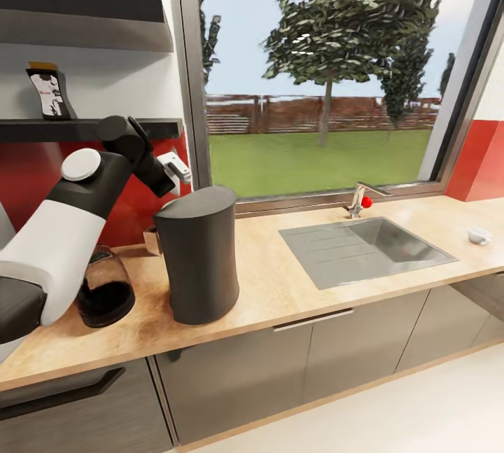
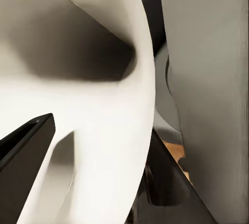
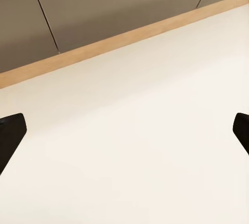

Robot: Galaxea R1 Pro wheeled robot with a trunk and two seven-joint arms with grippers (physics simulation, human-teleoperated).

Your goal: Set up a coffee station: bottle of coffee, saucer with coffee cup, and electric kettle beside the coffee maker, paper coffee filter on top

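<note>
The left pincer [image 1: 176, 169], pinching a white paper filter [image 2: 98, 104], hovers at eleven o'clock above the coffee maker [image 1: 198, 260] on the table [image 1: 280, 292]. It should centre over the top before release. Right pincer [image 3: 124, 130] hangs spread over the floor [image 3: 135, 146].

The white-and-black left arm [image 1: 77, 208] is bent upward, its gripper [image 1: 175, 169] raised, jaws unreadable. The black right gripper [image 3: 124, 130] points downward, jaws spread wide.
</note>
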